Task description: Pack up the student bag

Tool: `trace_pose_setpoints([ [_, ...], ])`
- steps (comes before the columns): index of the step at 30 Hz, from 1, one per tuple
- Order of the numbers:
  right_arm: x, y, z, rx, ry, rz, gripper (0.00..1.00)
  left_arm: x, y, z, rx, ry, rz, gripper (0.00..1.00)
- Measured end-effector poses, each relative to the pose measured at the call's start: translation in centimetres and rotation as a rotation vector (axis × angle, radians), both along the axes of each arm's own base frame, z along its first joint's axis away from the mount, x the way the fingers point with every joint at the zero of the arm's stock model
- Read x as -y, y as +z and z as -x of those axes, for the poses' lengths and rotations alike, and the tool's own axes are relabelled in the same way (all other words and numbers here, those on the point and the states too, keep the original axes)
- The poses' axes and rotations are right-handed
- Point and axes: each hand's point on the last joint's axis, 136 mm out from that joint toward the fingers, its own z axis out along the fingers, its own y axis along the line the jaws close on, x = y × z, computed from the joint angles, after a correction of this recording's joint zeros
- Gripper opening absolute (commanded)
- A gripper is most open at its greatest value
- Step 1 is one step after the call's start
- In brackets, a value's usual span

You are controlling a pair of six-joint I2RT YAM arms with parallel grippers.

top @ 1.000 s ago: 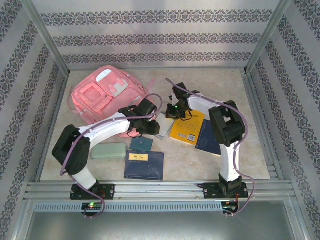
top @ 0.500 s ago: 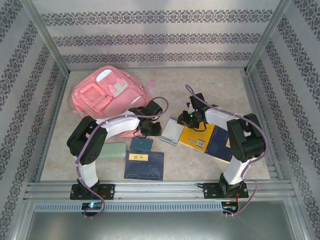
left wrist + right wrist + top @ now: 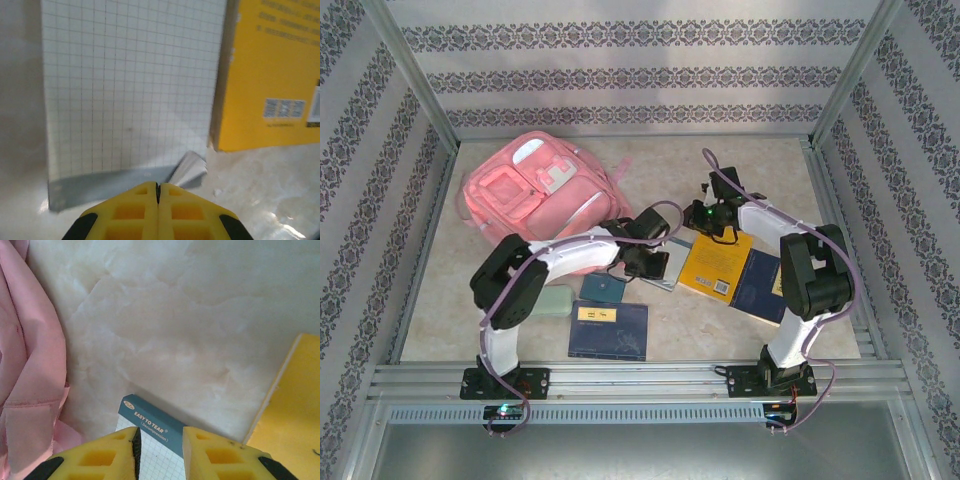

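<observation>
The left gripper is shut tight. Its two yellow fingers press on each other. It sits at the near edge of a squared paper pad. A small grey corner of the pad curls up just beside it. I cannot tell if any paper is caught in there.

The right gripper is open just a little, with a thin gap. It hangs over the far end of the same pad, above the blue strip that says "EASY TO TEAR". It holds nothing that I can see.

The student bag lies flat on the far left part of the desk, pockets up. Its pink cloth comes near the pad's far end.

A yellow book lies just beside the pad on the right. A dark blue book pokes out from under it. Nearer the front lie a small teal card, a blue book with a yellow label and a pale green case, partly hidden by the left arm.
</observation>
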Motion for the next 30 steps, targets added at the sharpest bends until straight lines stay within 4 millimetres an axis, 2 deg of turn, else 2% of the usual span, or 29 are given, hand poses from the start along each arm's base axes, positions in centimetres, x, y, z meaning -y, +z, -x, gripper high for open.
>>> trace_pose_setpoints([
  [3,0.1,0.0,0.1,-0.005,-0.002,0.001,0.3,0.7,-1.7,-0.7,-0.024,-0.009,-0.019,0.04],
  [6,0.1,0.1,-0.1,-0.01,0.0,0.004,0.3,1.2,-1.1,-2.5,0.018,-0.012,-0.019,0.04],
  [8,0.0,0.2,-0.3,-0.012,0.004,0.008,0.32,0.8,-1.1,-3.4,0.036,-0.011,-0.039,0.04],
  [14,0.3,0.3,-1.6,-0.005,0.027,0.057,0.4,-3.2,-1.1,-6.3,0.075,0.017,-0.137,0.04],
  [17,0.2,-0.1,-2.2,-0.014,0.053,0.078,0.4,-5.2,-1.1,-7.4,0.079,0.035,-0.179,0.04],
  [19,0.1,-0.5,-2.6,-0.021,0.081,0.095,0.36,-6.2,-1.1,-7.7,0.073,0.047,-0.192,0.03],
  [21,-0.1,-0.7,-2.5,-0.024,0.102,0.108,0.33,-6.3,-0.6,-7.6,0.072,0.047,-0.178,0.0],
  [25,-0.1,-1.0,-2.1,-0.036,0.118,0.122,0.32,-5.3,1.7,-5.5,0.074,0.008,-0.113,0.0],
  [28,0.1,-1.0,-2.1,-0.037,0.112,0.13,0.32,-3.0,3.2,-3.4,0.082,-0.053,-0.059,0.0],
  [30,0.5,-1.1,-2.2,-0.038,0.102,0.136,0.32,-1.4,3.2,-2.0,0.075,-0.092,-0.028,0.0],
])
